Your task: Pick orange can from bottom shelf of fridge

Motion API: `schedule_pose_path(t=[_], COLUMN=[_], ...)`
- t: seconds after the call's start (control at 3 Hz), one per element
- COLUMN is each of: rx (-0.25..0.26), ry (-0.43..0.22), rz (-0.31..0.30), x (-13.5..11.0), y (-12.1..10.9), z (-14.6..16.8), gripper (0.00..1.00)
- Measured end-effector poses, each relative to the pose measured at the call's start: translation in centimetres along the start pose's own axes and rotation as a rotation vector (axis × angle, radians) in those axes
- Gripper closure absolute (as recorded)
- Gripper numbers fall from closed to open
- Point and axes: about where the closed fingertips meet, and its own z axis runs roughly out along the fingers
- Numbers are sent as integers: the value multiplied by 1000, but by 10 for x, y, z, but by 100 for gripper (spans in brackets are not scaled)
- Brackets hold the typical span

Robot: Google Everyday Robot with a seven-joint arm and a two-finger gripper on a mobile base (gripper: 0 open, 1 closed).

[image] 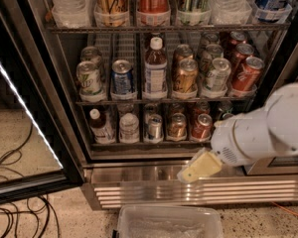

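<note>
The fridge [64,108] stands open with its dark wire racks in view. The orange can [178,126], coppery brown with a silver lid, stands at the front of a lane on the bottom shelf [139,144]. A red can [202,127] is just right of it and a silver can [154,127] just left. My gripper [198,167], cream-coloured on a white arm, hangs outside the fridge in front of the steel sill. It is below and a little right of the orange can and holds nothing.
The open glass door [25,133] stands at the left with a lit edge. The ribbed steel base grille [154,195] runs under the shelf. A clear plastic bin [169,222] sits on the floor in front. Black cables [15,202] lie at the lower left.
</note>
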Motion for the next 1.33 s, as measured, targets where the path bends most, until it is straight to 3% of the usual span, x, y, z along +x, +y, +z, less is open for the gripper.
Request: schedule_pose_path(t=[0.33, 0.67, 1.0, 1.33], rx=[-14, 13, 78, 70], ry=[-5, -58, -130, -169], rz=[159, 264, 280, 292], x=[39, 54, 40, 38], y=[18, 14, -4, -8], z=[59, 100, 101, 123], gripper=[0, 0, 0, 0])
